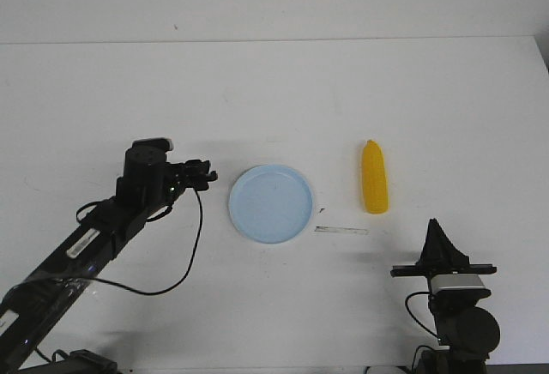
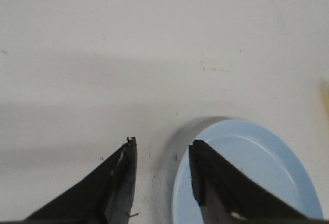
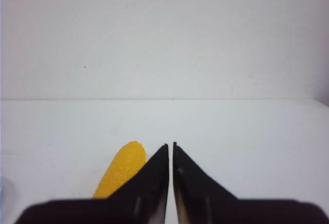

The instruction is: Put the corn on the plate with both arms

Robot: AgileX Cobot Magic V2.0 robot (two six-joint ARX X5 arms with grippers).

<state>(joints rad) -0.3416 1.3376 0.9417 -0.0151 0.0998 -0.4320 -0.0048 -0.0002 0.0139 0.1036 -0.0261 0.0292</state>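
While the corn (image 1: 373, 189) lies on the white tabletop (image 1: 274, 91), well right of the plate (image 1: 271, 203), nothing holds it. Its tapered end points far and its blunt end near. The pale blue plate sits near the middle of the tabletop, bare. Just left of the plate, the left pincer (image 1: 204, 173) hovers with its jaws parted; in the left wrist view one finger (image 2: 211, 178) overlaps the plate's rim and the other is over bare tabletop. The right pincer (image 1: 436, 230) is near and right of the corn, its jaws nearly together, gripping nothing. A thin pale strip (image 1: 340, 231) lies between plate and corn.
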